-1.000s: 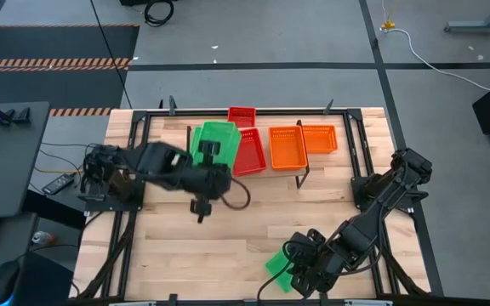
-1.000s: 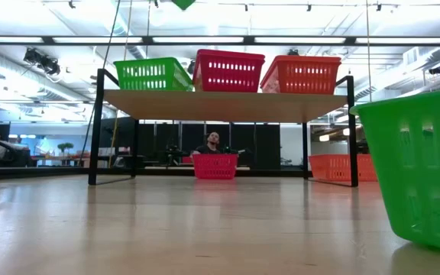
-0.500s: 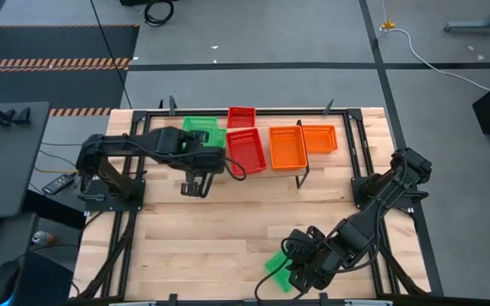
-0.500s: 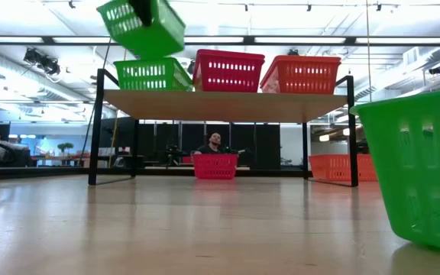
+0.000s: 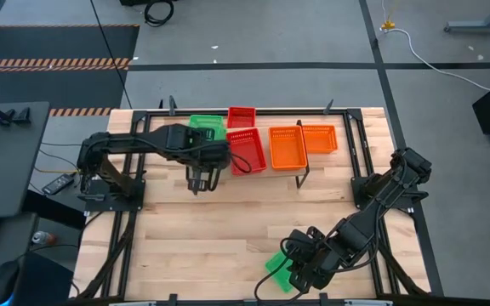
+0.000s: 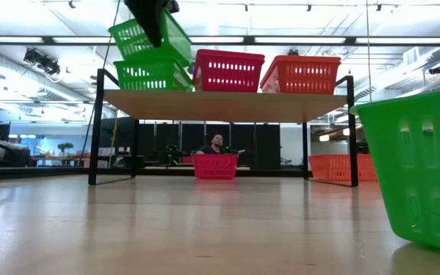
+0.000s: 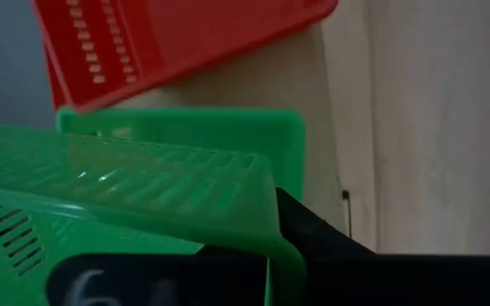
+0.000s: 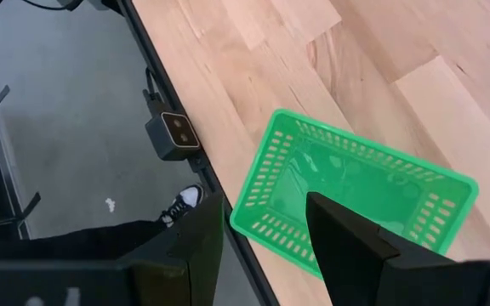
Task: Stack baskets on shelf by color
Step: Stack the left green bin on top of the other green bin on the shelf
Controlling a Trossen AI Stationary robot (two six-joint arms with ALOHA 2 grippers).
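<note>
Shelf (image 5: 300,170) from above: it stands at the far side of the surface (image 5: 228,229), with a red basket (image 5: 247,150) and an orange basket (image 5: 285,146) on top. My left fingers (image 5: 201,181) sit over its left end, clamped on the rim of a green basket (image 5: 207,127). My right fingers (image 5: 294,274) are apart at the near edge, over a second green basket (image 5: 281,267) that lies on the surface.

Low view: the held green basket (image 6: 151,37) hangs tilted, just above another green basket (image 6: 153,74) that rests on the shelf (image 6: 220,105) beside the red basket (image 6: 229,71) and the orange one (image 6: 300,75). The near green basket (image 6: 415,168) fills the right side.

Left wrist view: the held green basket's wall (image 7: 126,191) lies across my fingers, the lower green basket (image 7: 202,132) beneath it, red basket (image 7: 168,42) beyond.

Right wrist view: my two fingers (image 8: 347,238) stand apart above the green basket (image 8: 356,200), not touching it.
</note>
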